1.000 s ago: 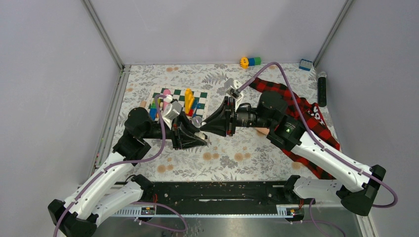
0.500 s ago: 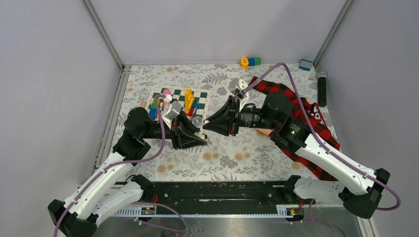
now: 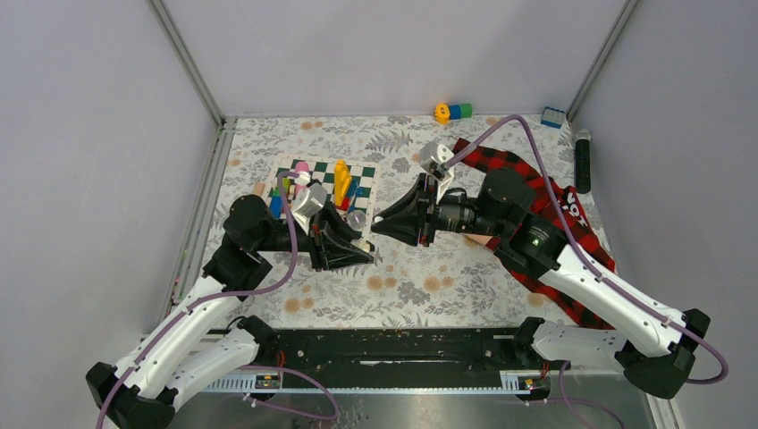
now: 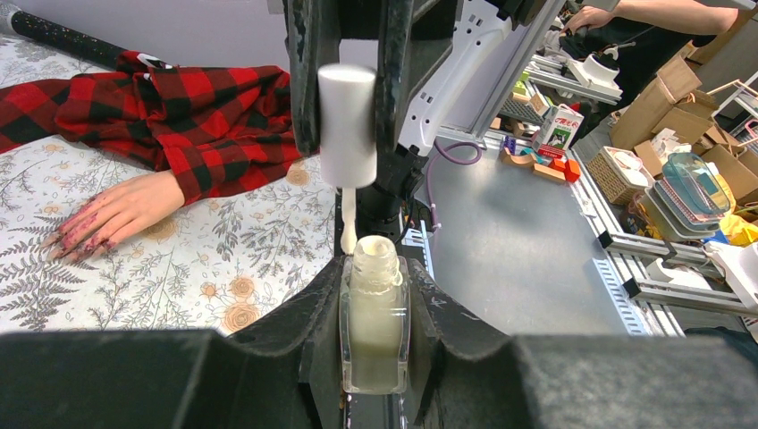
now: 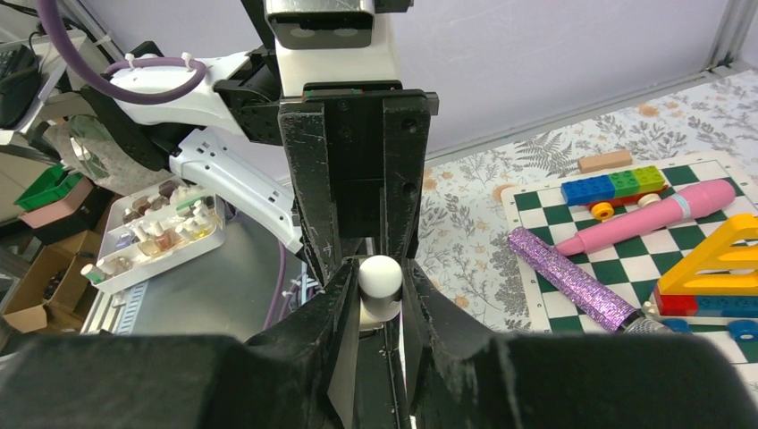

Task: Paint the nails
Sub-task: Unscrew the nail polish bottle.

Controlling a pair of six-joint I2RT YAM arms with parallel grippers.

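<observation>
The left jaws pinch a small bottle (image 4: 374, 331) of pale polish, upright and uncapped; the right jaws are clamped on its white cap (image 4: 348, 125), held just above, with the brush (image 4: 348, 228) hanging beside the open neck; the dummy hand (image 4: 125, 210) lies flat on the flowered counter (image 4: 206, 295), well apart from the bottle, its plaid sleeve (image 4: 206, 116) trailing behind; the nails (image 4: 76, 239) show smeared reddish-pink at the fingertips.
</observation>
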